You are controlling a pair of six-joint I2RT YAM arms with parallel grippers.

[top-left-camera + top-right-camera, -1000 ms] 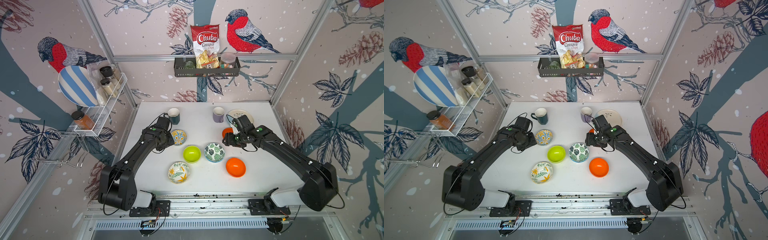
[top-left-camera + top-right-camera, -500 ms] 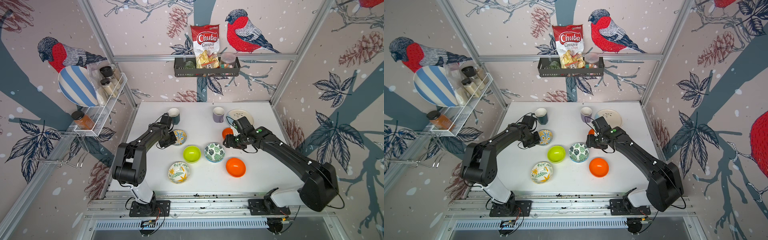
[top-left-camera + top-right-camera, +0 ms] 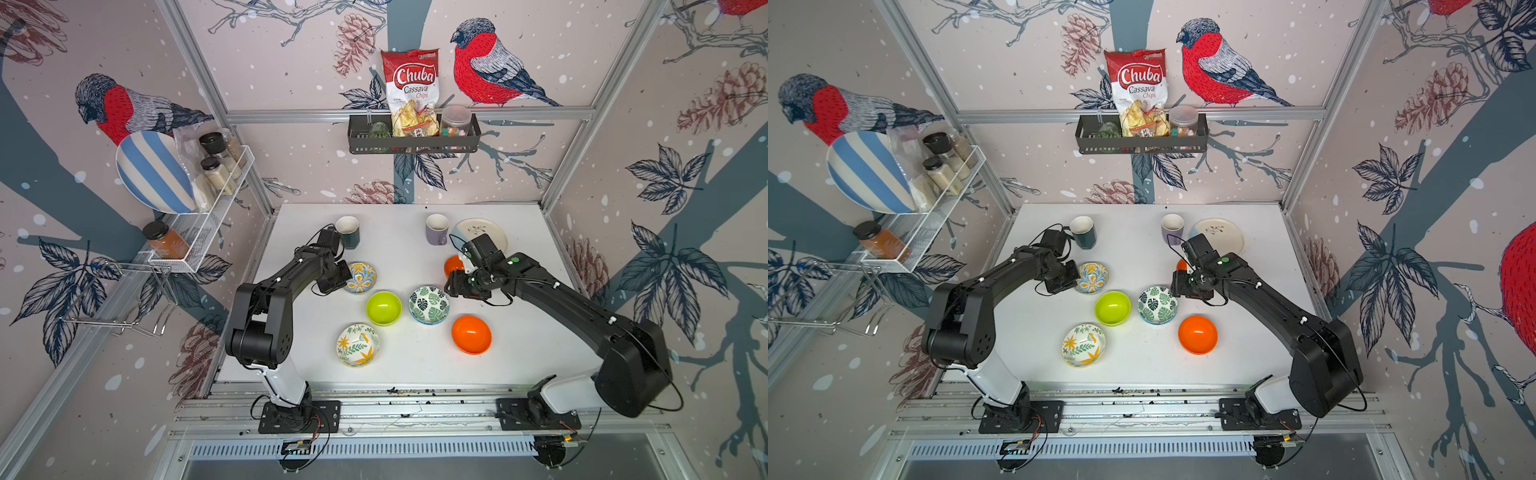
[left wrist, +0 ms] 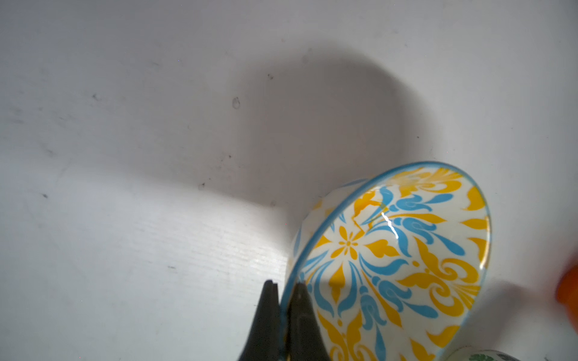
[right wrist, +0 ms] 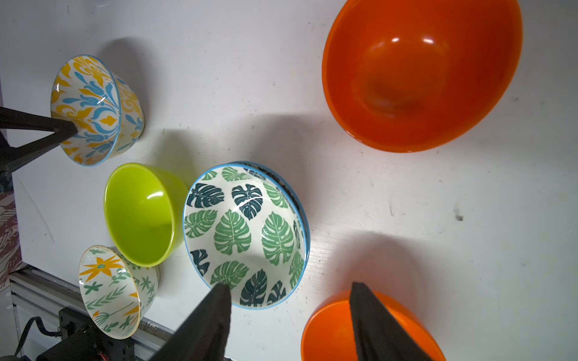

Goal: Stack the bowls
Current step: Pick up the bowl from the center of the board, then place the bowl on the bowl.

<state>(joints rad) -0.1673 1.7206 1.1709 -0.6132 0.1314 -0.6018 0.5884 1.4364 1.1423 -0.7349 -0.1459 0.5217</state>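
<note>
My left gripper [image 4: 285, 284] is shut on the rim of the yellow-blue floral bowl [image 4: 391, 265], one finger inside and one outside. That bowl [image 3: 360, 277] is at the table's left middle. A lime-green bowl [image 3: 383, 307], a leaf-print bowl [image 3: 429, 304] nested in a second one, an orange bowl [image 3: 471, 334] and a cream flower bowl [image 3: 357, 345] stand nearer the front. My right gripper [image 5: 289, 287] is open. It hangs between the leaf-print bowl [image 5: 247, 234] and another orange bowl [image 5: 331, 331], which my right arm partly hides in both top views.
At the back of the table stand a dark teal mug [image 3: 348, 231], a lilac mug [image 3: 437, 228] and a flat cream plate [image 3: 482, 232]. A wire rack [image 3: 199, 232] juts from the left wall. A black shelf [image 3: 413, 143] hangs on the back wall.
My left gripper has closed on the floral bowl's rim, and the left arm's shoulder has swung up. My right gripper has shifted slightly towards the leaf-print bowl.
</note>
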